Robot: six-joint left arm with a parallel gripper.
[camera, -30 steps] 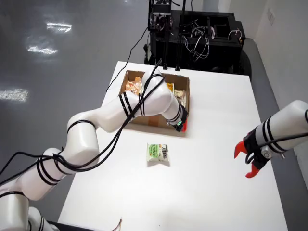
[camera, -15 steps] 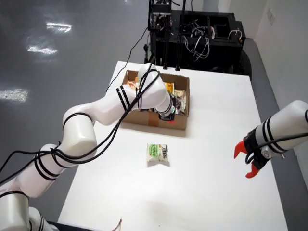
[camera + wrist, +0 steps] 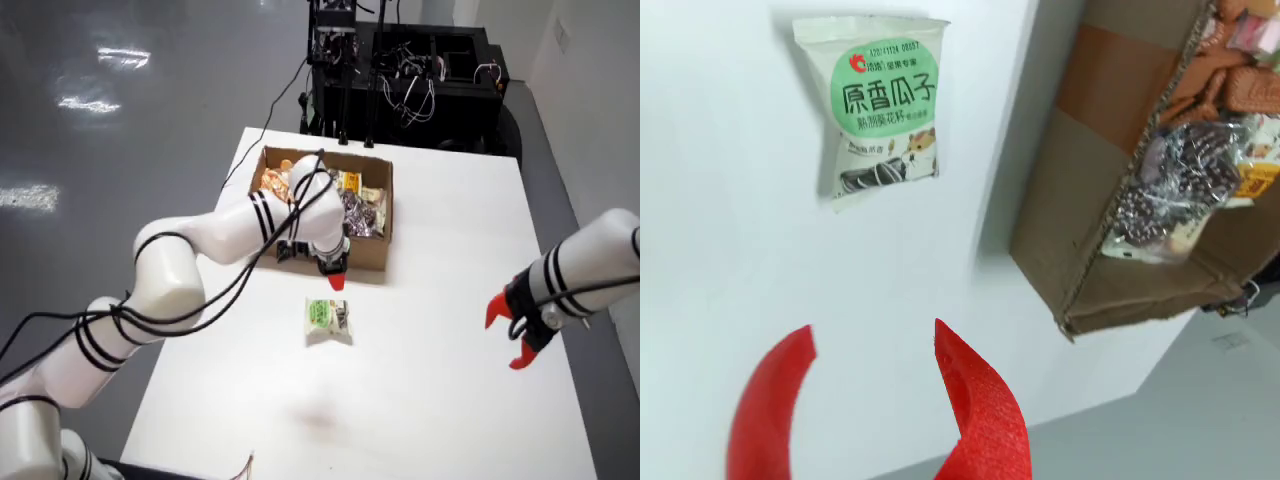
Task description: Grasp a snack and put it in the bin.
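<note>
View from above: working arm's gripper hangs just in front of the cardboard box, red fingers pointing down, nothing held. Snack packet lies flat on the white table, near the box, just below the gripper, not touching it. Box already holds several wrapped snacks. Second arm's gripper sits well off at the right of this view, out of the way.

View riding on the gripper: red fingers spread part open, gap empty. Packet is a green-and-white sealed pouch, looks light, soft, crinkly, probably slick film; seeds inside will likely shift. Best pinched across the narrow width at the middle, or on a sealed edge. Box wall stands close beside; it's the only obstacle, so keep the fingers clear of its corner
</note>
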